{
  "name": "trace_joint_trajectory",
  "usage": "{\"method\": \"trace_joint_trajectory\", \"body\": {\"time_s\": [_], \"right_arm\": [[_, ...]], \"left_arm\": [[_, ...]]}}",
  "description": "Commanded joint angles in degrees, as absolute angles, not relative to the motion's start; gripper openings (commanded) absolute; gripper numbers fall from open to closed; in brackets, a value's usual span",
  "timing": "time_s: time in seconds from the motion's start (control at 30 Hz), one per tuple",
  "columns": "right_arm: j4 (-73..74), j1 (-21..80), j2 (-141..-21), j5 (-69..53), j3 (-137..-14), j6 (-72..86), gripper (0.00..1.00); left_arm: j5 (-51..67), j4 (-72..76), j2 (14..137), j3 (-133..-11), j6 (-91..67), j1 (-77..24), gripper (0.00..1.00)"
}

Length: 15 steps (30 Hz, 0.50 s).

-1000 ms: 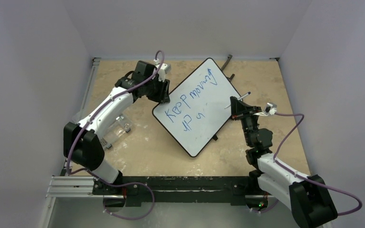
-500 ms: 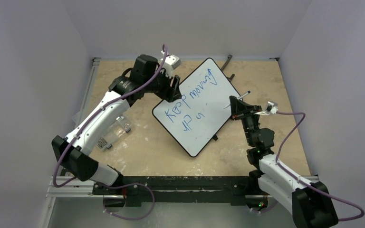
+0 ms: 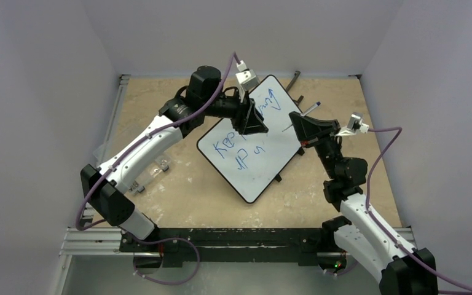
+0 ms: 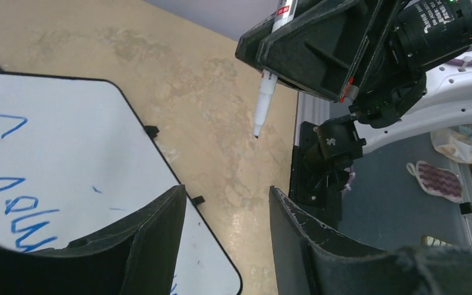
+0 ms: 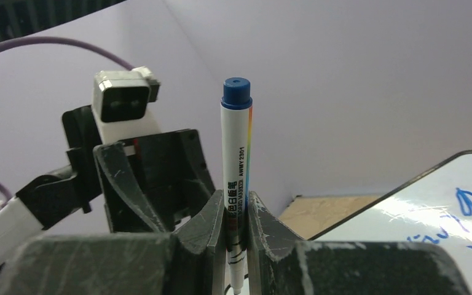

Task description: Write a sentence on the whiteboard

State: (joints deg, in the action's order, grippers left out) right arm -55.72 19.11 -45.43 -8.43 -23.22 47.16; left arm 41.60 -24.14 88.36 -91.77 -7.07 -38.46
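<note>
Hovering over the whiteboard (image 3: 263, 165), left fingers (image 4: 153, 243) gape empty; right fingers (image 5: 201, 236) pinch a marker (image 5: 236, 160) beside it.

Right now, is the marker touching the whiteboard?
Apart. The left wrist view shows the marker tip against the table, clear of the whiteboard.

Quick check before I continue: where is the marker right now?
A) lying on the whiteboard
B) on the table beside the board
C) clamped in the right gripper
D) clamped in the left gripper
C: the right wrist view shows the marker pinched upright between the jaws of the right gripper, while the left gripper stands open with nothing in it.
</note>
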Motion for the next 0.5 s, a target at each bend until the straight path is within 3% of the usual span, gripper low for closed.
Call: {"method": "trace_joint_trajectory", "body": {"time_s": [0.0,0.47], "right_arm": [[-55.39,19.3,-46.46,-16.13,-27.47,50.03,0.0],[-62.62,19.29,-51.28,-20.63,-27.6,54.87,0.0]], "left_arm": [[50.96,-15.92,90.55,-96.47,-10.63,-39.87,0.51],[49.81,-17.46,95.89,-100.74,-11.3,-42.8,0.46]]}}
